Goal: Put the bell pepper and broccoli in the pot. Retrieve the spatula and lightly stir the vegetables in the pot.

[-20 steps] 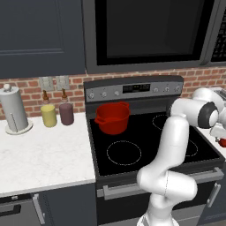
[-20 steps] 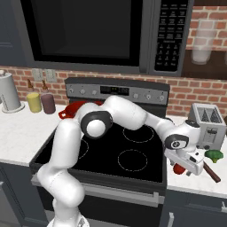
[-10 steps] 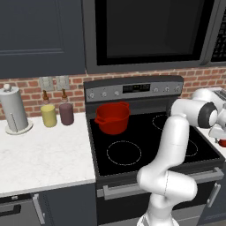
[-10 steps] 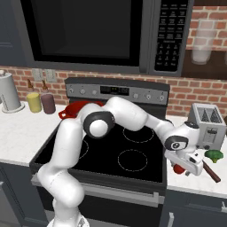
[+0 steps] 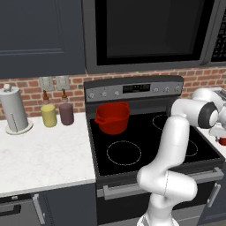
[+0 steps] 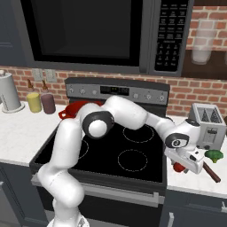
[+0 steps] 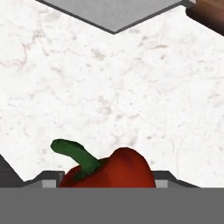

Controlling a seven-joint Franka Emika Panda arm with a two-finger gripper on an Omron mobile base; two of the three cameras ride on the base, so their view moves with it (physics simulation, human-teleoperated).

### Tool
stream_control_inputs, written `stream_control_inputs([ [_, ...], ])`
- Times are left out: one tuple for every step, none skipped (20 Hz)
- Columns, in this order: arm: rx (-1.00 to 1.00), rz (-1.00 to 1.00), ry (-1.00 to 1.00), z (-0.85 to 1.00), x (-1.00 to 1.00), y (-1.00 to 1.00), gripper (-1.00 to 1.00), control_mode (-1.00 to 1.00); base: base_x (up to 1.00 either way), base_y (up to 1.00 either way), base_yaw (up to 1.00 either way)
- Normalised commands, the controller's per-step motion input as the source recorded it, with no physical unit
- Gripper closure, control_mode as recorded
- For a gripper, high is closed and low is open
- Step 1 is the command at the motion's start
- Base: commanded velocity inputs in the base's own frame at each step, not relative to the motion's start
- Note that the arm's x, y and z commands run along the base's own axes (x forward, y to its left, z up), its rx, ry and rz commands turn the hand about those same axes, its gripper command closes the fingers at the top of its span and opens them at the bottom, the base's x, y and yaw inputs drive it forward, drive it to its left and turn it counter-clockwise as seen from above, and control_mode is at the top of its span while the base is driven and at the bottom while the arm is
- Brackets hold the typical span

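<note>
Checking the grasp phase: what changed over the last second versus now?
Little moved. The gripper sits low over the red bell pepper on the counter right of the stove, and its jaws have been narrowing around it; whether they already touch it I cannot tell. The arm's pose barely shifted. The pot, broccoli, toaster and canisters stayed put.

A glossy, smooth red skin is shown by the bell pepper [image 7: 113, 168]. The counter [image 7: 109, 92] is finished as white veined marble. The pot [image 5: 112, 118] appears as matt red enamel. The stove top [image 5: 145, 141] is rendered as smooth black glass, the toaster [image 6: 207, 126] as brushed metal.
</note>
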Motion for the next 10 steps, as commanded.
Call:
stream_control_inputs([
  [0.02, 0.0, 0.0, 0.48, -0.02, 0.26, 1.0, -1.0, 0.0, 0.0, 0.0],
  [0.03, 0.0, 0.0, 0.54, -0.01, 0.28, 1.0, -1.0, 0.0, 0.0, 0.0],
  [0.03, 0.0, 0.0, 0.61, 0.0, 0.31, 1.0, -1.0, 0.0, 0.0, 0.0],
  [0.03, -0.01, 0.0, 0.77, 0.0, 0.37, 1.0, -1.0, 0.0, 0.0, 0.0],
  [0.03, 0.0, 0.0, 0.83, 0.0, 0.41, 1.0, -1.0, 0.0, 0.0, 0.0],
  [0.04, 0.0, 0.0, 0.91, 0.0, 0.45, 1.0, -1.0, 0.0, 0.0, 0.0],
  [0.04, 0.0, -0.01, 0.94, 0.0, 0.48, 1.0, -1.0, 0.0, 0.0, 0.0],
  [0.03, 0.0, -0.01, 0.94, 0.0, 0.51, 1.0, -1.0, 0.0, 0.0, 0.0],
  [0.02, 0.0, -0.02, 0.97, 0.0, 0.56, 1.0, -1.0, 0.0, 0.0, 0.0],
  [0.02, 0.0, -0.02, 0.98, 0.0, 0.57, 1.0, -1.0, 0.0, 0.0, 0.0],
])
